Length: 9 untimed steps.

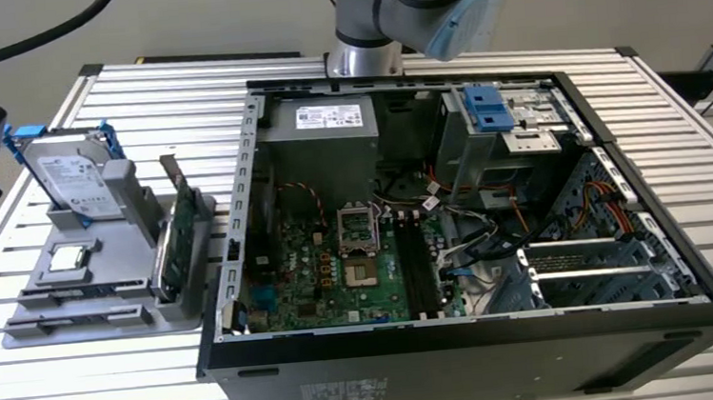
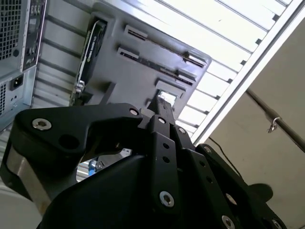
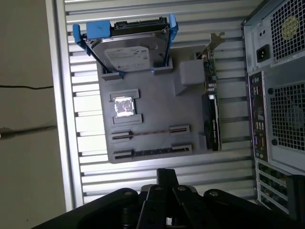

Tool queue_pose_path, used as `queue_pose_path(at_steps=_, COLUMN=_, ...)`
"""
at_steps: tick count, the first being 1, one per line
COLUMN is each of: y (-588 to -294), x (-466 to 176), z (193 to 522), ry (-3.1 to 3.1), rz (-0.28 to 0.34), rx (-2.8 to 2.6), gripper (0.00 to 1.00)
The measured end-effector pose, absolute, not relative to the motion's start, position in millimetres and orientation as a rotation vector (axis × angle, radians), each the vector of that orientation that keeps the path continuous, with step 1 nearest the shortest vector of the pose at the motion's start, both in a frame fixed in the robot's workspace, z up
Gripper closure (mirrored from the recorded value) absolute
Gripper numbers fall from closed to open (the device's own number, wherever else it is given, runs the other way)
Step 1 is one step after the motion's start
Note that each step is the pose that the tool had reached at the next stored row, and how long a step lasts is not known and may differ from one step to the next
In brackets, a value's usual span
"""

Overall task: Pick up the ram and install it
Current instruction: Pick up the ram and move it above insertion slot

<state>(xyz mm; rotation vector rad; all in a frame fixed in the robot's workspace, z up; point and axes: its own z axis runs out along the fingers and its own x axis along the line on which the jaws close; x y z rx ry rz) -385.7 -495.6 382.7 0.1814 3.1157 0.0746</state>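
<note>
Fingers (image 3: pixel 167 177), gap not discernible, hovered by tray (image 1: pixel 114 276) at exterior view's left: approach step; grasp would need alignment along ram (image 3: pixel 152 151).

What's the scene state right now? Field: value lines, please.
gripper: hovering off the tray's edge, touching nothing
ram: on edge in its tray holder, not picked up
tray: gray, on the slatted table, at the exterior view's left of the case
other tray parts: hard drive with blue rails, processor chip, expansion card
computer case: side open, motherboard exposed
task status: ram not yet installed
</note>
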Motion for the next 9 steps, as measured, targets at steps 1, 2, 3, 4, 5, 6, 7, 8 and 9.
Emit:
queue_pose_path(at_steps=1, y=-495.7, x=-385.7, z=382.7, ry=3.115, rz=0.075, rx=0.191, gripper=1.0)
queue_pose_path(at_steps=2, y=-495.8, x=-385.6, z=382.7, ry=3.114, rz=0.075, rx=0.201, gripper=1.0)
queue_pose_path(at_steps=3, y=-495.9, x=-385.6, z=382.6, ry=3.113, rz=0.074, rx=0.211, gripper=1.0)
queue_pose_path(at_steps=4, y=-496.0, x=-385.7, z=382.6, ry=3.112, rz=0.074, rx=0.221, gripper=1.0)
queue_pose_path(at_steps=5, y=-496.1, x=-385.6, z=382.7, ry=3.112, rz=0.074, rx=0.23, gripper=1.0)
queue_pose_path(at_steps=6, y=-496.2, x=-385.6, z=382.6, ry=3.111, rz=0.074, rx=0.24, gripper=1.0)
queue_pose_path(at_steps=7, y=-496.4, x=-385.6, z=382.6, ry=3.11, rz=0.074, rx=0.251, gripper=1.0)
queue_pose_path(at_steps=8, y=-496.4, x=-385.7, z=382.6, ry=3.109, rz=0.074, rx=0.26, gripper=1.0)
queue_pose_path(at_steps=9, y=-496.6, x=-385.6, z=382.6, ry=3.108, rz=0.074, rx=0.271, gripper=1.0)
